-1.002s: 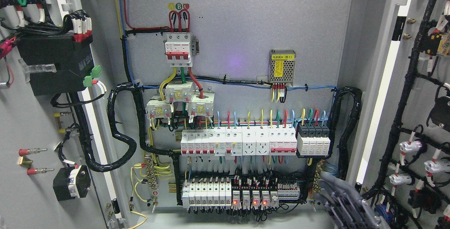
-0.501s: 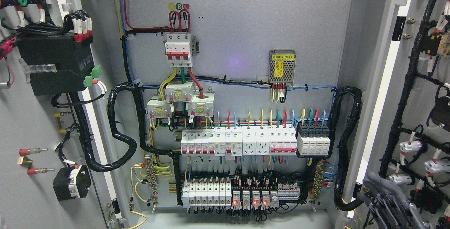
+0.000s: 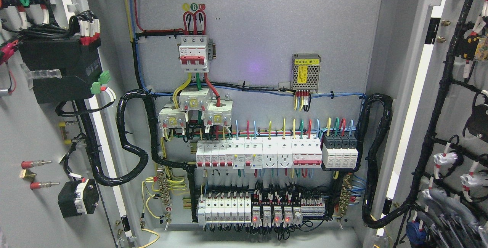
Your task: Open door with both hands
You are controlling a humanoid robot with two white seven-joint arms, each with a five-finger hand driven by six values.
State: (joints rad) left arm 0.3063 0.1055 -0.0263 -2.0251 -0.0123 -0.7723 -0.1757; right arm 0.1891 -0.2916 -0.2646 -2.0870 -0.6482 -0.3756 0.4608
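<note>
Head view: electrical cabinet stands wide open, both doors swung outward. Left door fills the frame's left side, its inner face carrying a black box with wired terminals and a smaller black component lower down. Right door fills the right side, inner face strung with a black cable harness and white-capped indicator backs. Between the doors, the grey backplate shows a red-and-white main breaker near its top, a perforated metal power supply to the right of that breaker, a row of white breakers and sockets below it, and a lower row of relays with small red lights. Right hand appears blurred and translucent at the bottom right corner, in front of the right door's lower harness; fingers look loosely extended and nothing seems to be gripped, though the blur leaves contact with the door unclear. Left hand is out of frame.
</note>
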